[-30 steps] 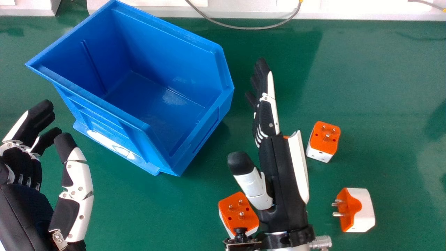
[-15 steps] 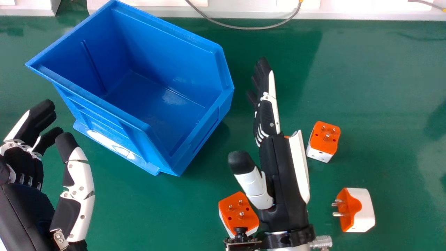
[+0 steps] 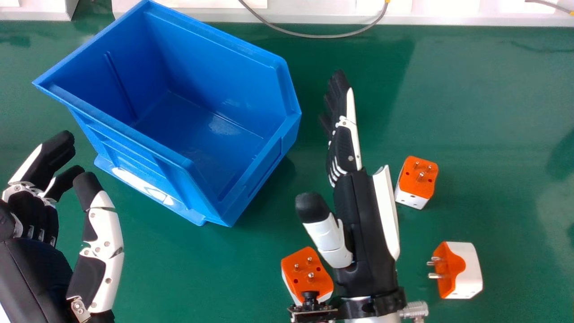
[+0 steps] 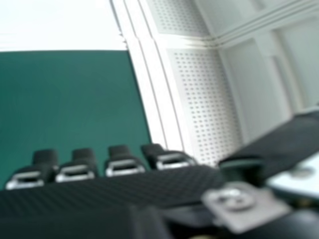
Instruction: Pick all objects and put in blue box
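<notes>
Right hand [image 3: 358,215] open beside the blue box [image 3: 215,67]

I have its fingers nearly straight, thumb spread, grasp empty; my left hand [image 3: 36,264] is at the head view's left, fingers relaxed, holding nothing; on the green table [image 3: 193,269] I see three orange-and-white things: one plug adapter [image 3: 307,273], pins up, partly hidden by the right thumb; a second adapter [image 3: 417,181], pins up, right of the palm; a third adapter [image 3: 464,271] on its side, pins facing the wrist.
</notes>
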